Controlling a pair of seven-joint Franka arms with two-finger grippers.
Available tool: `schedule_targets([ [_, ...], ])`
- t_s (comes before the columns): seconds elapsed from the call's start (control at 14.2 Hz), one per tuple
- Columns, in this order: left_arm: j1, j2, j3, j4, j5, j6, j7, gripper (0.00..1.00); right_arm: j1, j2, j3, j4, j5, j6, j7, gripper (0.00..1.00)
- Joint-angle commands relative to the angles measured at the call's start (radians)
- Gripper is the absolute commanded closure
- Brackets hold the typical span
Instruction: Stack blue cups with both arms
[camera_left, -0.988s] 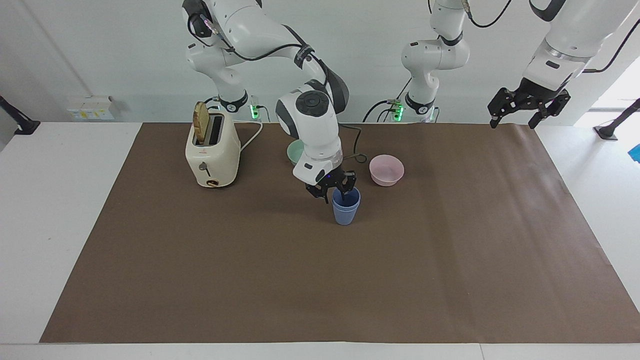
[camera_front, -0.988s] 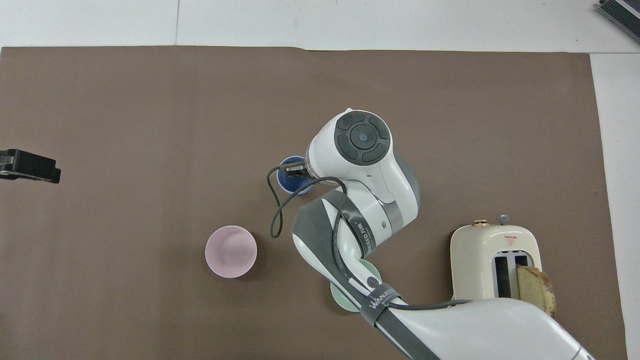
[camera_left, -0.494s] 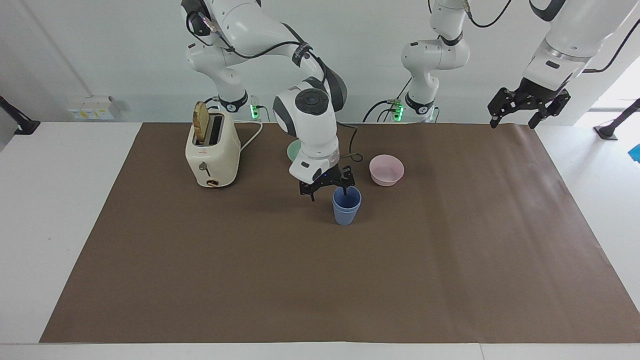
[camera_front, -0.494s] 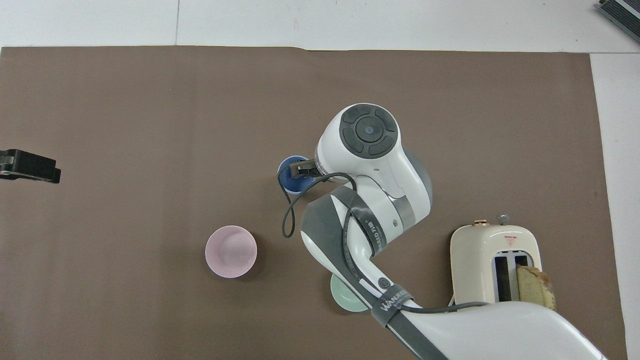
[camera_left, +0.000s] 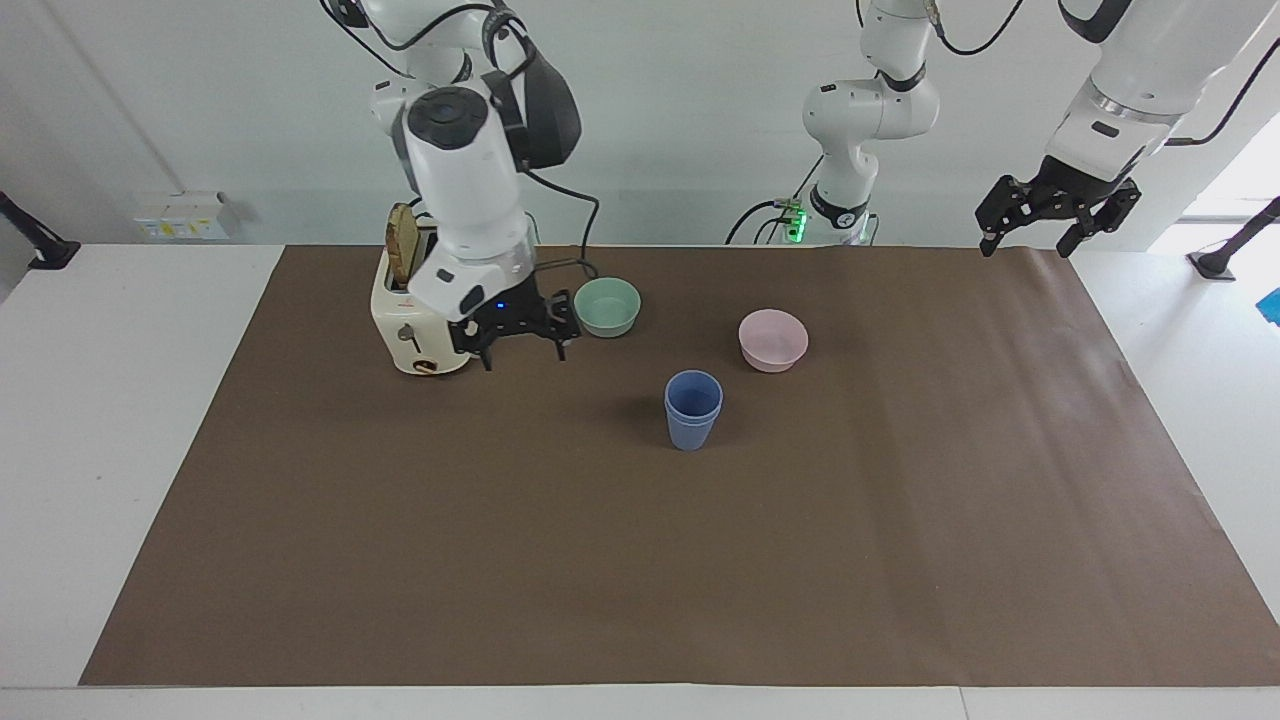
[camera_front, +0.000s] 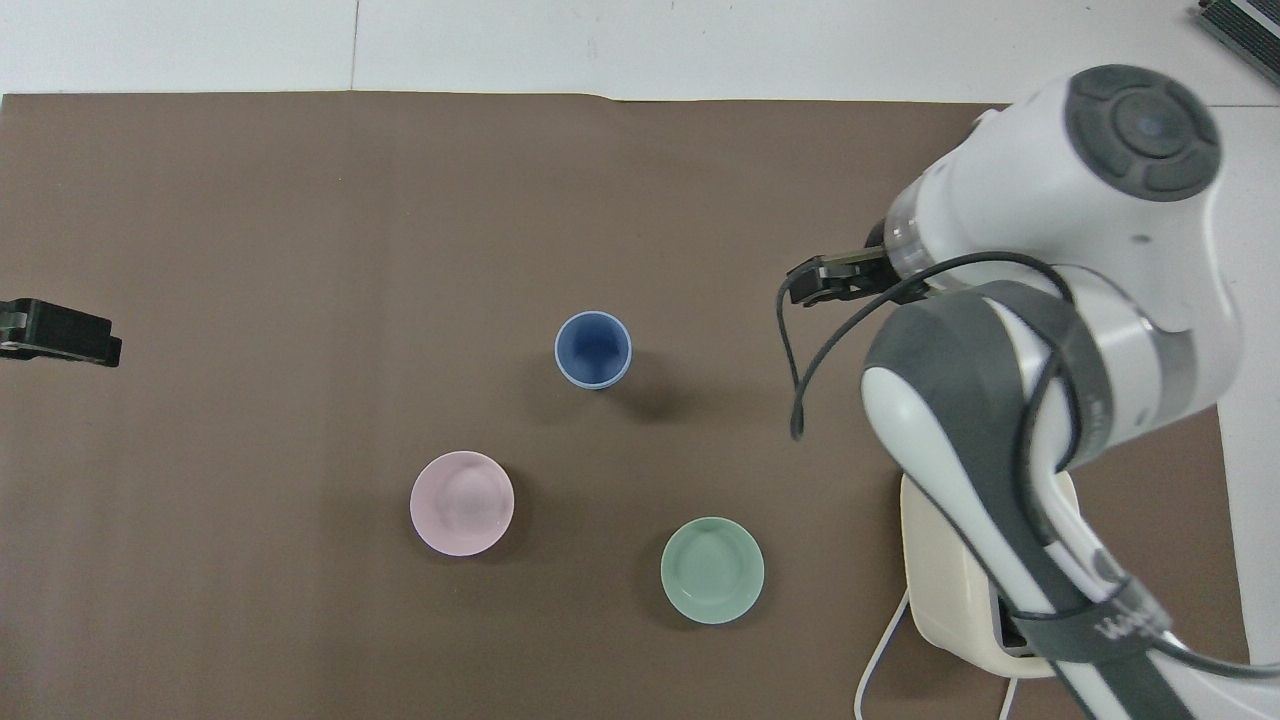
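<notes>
The two blue cups (camera_left: 693, 410) stand nested one inside the other, upright near the middle of the brown mat, also seen from above (camera_front: 593, 348). Nothing touches them. My right gripper (camera_left: 525, 352) hangs open and empty over the mat, between the toaster and the green bowl, well away from the cups; in the overhead view its tip (camera_front: 815, 285) pokes out from under the arm. My left gripper (camera_left: 1028, 245) waits open and empty, raised over the mat's edge at the left arm's end of the table, and shows at the overhead view's edge (camera_front: 60, 333).
A cream toaster (camera_left: 425, 300) with a slice of bread in it stands toward the right arm's end, mostly hidden under the right arm in the overhead view (camera_front: 955, 600). A mint-green bowl (camera_left: 607, 306) (camera_front: 712, 570) and a pink bowl (camera_left: 773, 339) (camera_front: 462, 503) sit nearer to the robots than the cups.
My right gripper opened, let go of the upper cup, rose off the stack and swung away toward the toaster. The green bowl is now uncovered. The left arm has not moved.
</notes>
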Motion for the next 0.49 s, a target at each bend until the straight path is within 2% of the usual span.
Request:
schedule_targets([
  [0.0,0.012,-0.005,-0.010,0.005,0.010,-0.017,0.003,0.00,-0.101,-0.062,0.011,-0.018,-0.006,-0.026,-0.049,0.00],
  [0.42,0.013,-0.005,-0.010,0.005,0.010,-0.017,0.003,0.00,-0.286,-0.137,0.007,-0.016,-0.011,-0.100,-0.155,0.00],
])
